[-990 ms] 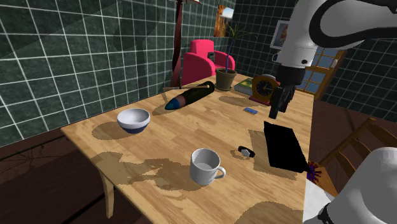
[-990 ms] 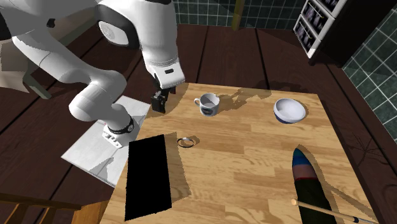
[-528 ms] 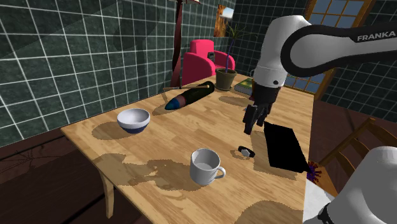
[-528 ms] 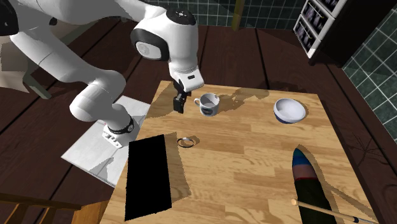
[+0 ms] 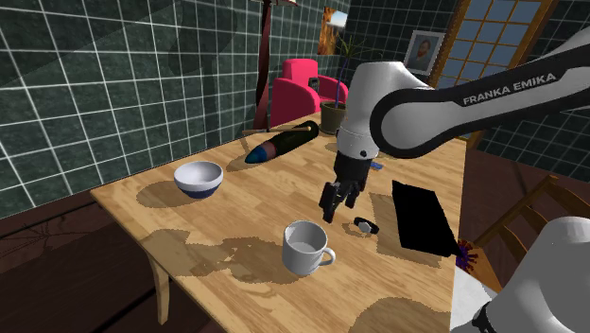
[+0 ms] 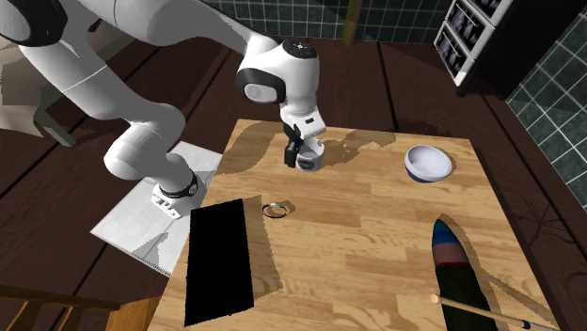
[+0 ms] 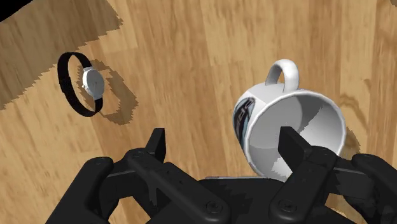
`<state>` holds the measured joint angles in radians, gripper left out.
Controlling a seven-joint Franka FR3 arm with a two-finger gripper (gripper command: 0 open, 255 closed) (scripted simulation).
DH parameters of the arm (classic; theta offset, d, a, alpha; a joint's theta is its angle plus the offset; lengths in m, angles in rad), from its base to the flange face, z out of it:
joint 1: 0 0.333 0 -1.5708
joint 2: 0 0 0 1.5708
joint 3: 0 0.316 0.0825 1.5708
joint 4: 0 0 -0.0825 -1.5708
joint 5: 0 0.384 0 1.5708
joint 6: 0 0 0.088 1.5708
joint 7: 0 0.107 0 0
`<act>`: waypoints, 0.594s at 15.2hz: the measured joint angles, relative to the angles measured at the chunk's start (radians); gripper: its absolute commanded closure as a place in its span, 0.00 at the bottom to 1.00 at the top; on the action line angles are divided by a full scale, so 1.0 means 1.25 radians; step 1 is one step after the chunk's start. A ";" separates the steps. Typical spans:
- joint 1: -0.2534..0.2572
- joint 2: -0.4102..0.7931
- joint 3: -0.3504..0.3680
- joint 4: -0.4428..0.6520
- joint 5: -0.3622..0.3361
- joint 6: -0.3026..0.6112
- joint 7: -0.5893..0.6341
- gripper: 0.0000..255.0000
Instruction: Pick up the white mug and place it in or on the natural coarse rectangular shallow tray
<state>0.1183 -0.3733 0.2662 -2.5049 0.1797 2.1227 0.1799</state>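
The white mug (image 5: pixel 303 248) stands upright near the table's front edge in the shoulder view, its handle towards the tray. In the second exterior view the mug (image 6: pixel 311 160) is partly behind my hand. My gripper (image 5: pixel 330 206) hovers open above the table, just behind the mug and beside the wristwatch. In the wrist view the gripper (image 7: pixel 224 147) holds nothing; one of its fingers (image 7: pixel 292 147) overlaps the mug (image 7: pixel 299 121) and its open mouth. The tray (image 5: pixel 422 218) is drawn as a flat black rectangle by the shoulder view's right table edge, also seen as a black slab (image 6: pixel 221 259).
A black-strapped wristwatch (image 7: pixel 85 83) lies between mug and tray (image 5: pixel 365 225). A white bowl (image 5: pixel 199 177) sits at the shoulder view's left, a dark bottle (image 5: pixel 282 143) and potted plant (image 5: pixel 335 115) farther back. A pink armchair (image 5: pixel 306 85) stands beyond the table.
The arm has swung from above the tray's far end towards the shoulder view's left and down, bringing the open gripper close over the mug. Mug, watch and tray have not moved.
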 measured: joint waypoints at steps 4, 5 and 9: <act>0.003 0.106 0.039 0.031 -0.018 0.091 0.048 0.00; 0.004 0.115 0.043 0.029 -0.019 0.104 0.053 0.00; 0.006 0.148 0.053 0.014 -0.024 0.153 0.064 0.00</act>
<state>0.1255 -0.1881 0.3326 -2.4879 0.1492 2.3145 0.2603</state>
